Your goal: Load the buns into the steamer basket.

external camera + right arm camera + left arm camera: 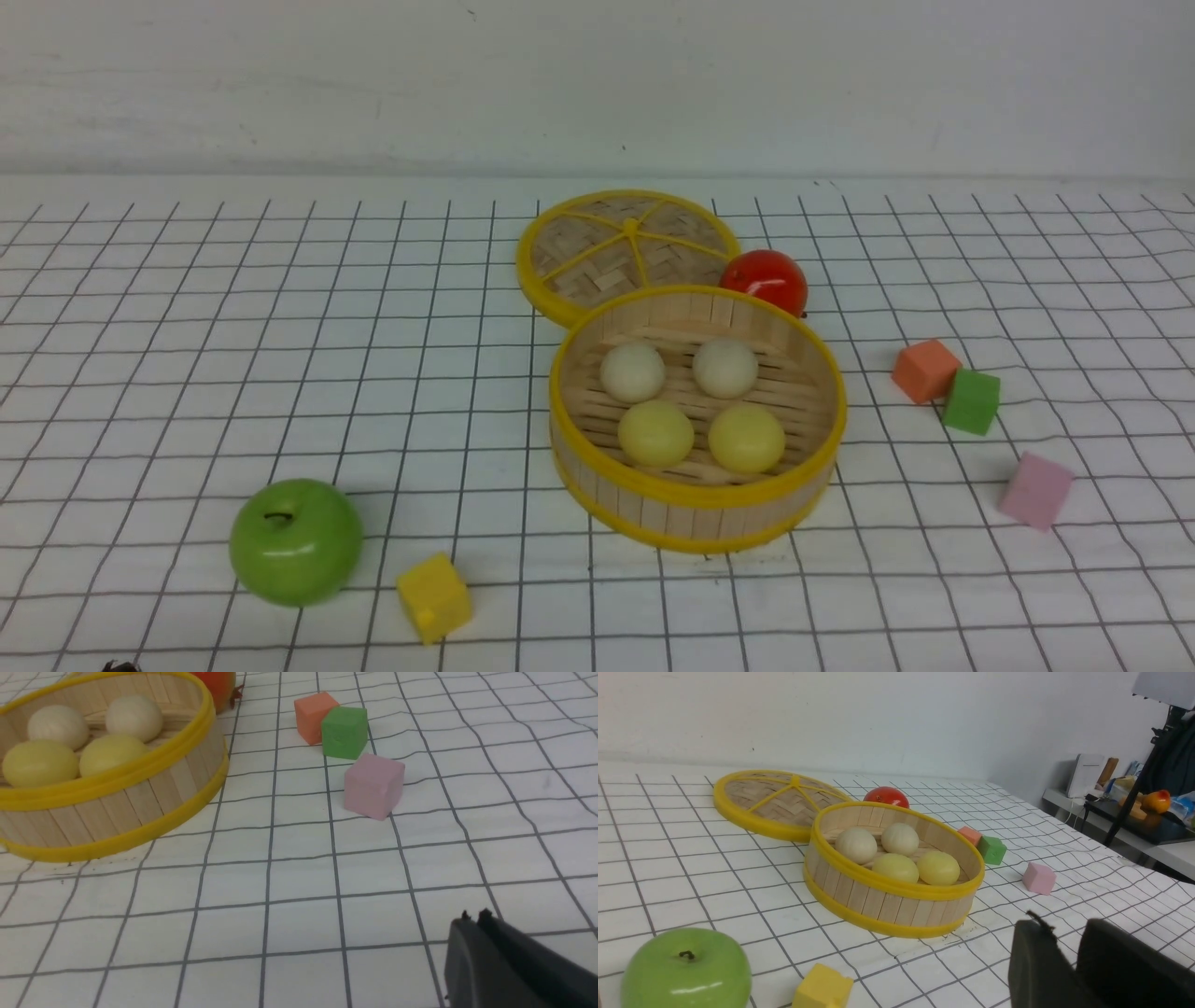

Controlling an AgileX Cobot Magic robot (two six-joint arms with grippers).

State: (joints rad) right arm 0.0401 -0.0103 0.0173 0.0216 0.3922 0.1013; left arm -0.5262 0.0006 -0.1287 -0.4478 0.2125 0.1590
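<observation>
The steamer basket (695, 495) stands mid-table. It holds all four buns: two cream-white at the back (633, 371) (725, 367) and two pale yellow at the front (655, 432) (746, 437). The basket (887, 900) and buns (895, 867) also show in the left wrist view, and again in the right wrist view (140, 798) (112, 754). My left gripper (1069, 927) is empty, its jaws a little apart, high over the table in front of the basket. My right gripper (475, 917) is shut and empty, apart from the basket. Neither gripper shows in the front view.
The woven lid (627, 250) lies behind the basket, a red fruit (766, 278) beside it. A green apple (296, 541) and a yellow cube (434, 597) sit front left. Orange (924, 370), green (971, 401) and pink (1034, 490) cubes lie to the right.
</observation>
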